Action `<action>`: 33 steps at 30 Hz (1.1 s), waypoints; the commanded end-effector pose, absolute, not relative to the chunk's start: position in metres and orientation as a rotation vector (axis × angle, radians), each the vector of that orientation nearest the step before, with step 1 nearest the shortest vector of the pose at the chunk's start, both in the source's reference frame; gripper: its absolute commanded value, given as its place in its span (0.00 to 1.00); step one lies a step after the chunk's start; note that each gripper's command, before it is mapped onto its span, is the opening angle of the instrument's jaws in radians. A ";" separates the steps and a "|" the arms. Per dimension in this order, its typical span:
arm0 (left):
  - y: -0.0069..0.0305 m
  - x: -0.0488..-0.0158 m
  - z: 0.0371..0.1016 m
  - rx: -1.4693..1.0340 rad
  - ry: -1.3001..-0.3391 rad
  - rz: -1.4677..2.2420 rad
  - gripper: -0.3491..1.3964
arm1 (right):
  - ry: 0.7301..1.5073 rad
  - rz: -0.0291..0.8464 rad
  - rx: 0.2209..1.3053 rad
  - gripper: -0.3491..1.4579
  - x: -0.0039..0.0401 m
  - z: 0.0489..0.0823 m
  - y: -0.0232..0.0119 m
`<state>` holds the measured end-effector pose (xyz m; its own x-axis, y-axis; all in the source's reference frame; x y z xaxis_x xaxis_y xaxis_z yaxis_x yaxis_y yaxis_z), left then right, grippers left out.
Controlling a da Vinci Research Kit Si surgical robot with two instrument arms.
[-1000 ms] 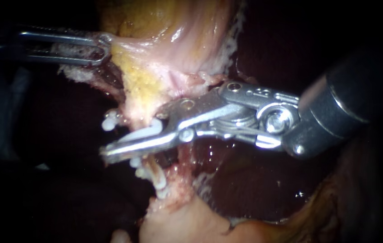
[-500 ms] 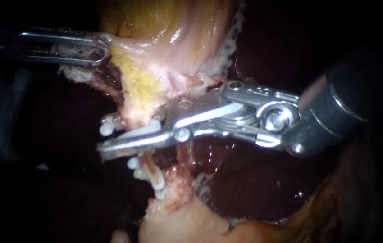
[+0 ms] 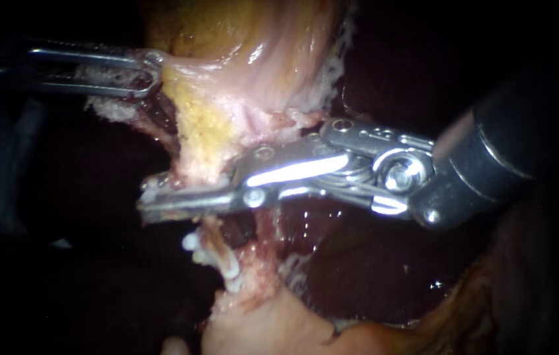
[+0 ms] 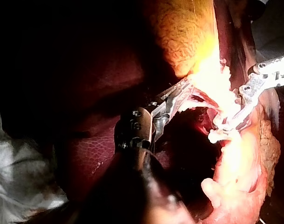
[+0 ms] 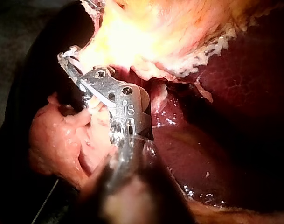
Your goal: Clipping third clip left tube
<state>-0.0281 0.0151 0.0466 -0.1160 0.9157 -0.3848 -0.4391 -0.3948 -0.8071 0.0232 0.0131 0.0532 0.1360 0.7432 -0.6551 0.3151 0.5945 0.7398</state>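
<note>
Your right claw (image 3: 153,202) pinches a clip (image 3: 150,187) around the tube (image 3: 202,167), which runs up and down, crossing the claw. Your left claw (image 3: 150,71) pinches the gallbladder (image 3: 246,59) above it.

Right instrument (image 3: 149,201) of polished, mirror-bright metal, the clip (image 3: 152,183) in its jaws of smooth white plastic; left instrument (image 3: 145,69) of duller grey metal; liver (image 3: 306,230) dark, wet and glossy; gallbladder (image 3: 246,52) moist, glistening, with a rough granular yellow patch.
</note>
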 end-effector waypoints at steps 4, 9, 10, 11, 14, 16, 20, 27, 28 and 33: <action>0.0151 -0.0281 0.0466 -1.110 -0.637 1.705 0.00 | 1.447 0.407 0.974 0.00 0.0232 0.0534 0.0129; 0.0151 -0.0281 0.0466 -1.109 -0.636 1.705 0.00 | 1.442 0.410 0.978 0.00 0.0232 0.0534 0.0128; 0.0151 -0.0281 0.0466 -1.110 -0.636 1.705 0.00 | 1.438 0.414 0.974 0.00 0.0232 0.0534 0.0128; 0.0151 -0.0281 0.0466 -1.110 -0.636 1.705 0.00 | 1.434 0.418 0.969 0.00 0.0232 0.0534 0.0128; 0.0151 -0.0282 0.0466 -1.109 -0.636 1.705 0.00 | 1.410 0.429 0.960 0.00 0.0231 0.0535 0.0128; 0.0151 -0.0282 0.0466 -1.109 -0.636 1.705 0.00 | 1.394 0.437 0.965 0.00 0.0231 0.0535 0.0128; 0.0150 -0.0282 0.0466 -1.109 -0.635 1.704 0.00 | 1.391 0.440 0.969 0.00 0.0231 0.0536 0.0127; 0.0150 -0.0282 0.0466 -1.109 -0.635 1.704 0.00 | 1.386 0.445 0.972 0.00 0.0229 0.0541 0.0130; 0.0150 -0.0282 0.0466 -1.109 -0.635 1.704 0.00 | 1.385 0.445 0.971 0.00 0.0229 0.0541 0.0130; 0.0150 -0.0283 0.0466 -1.109 -0.635 1.704 0.00 | 1.385 0.445 0.971 0.00 0.0228 0.0543 0.0131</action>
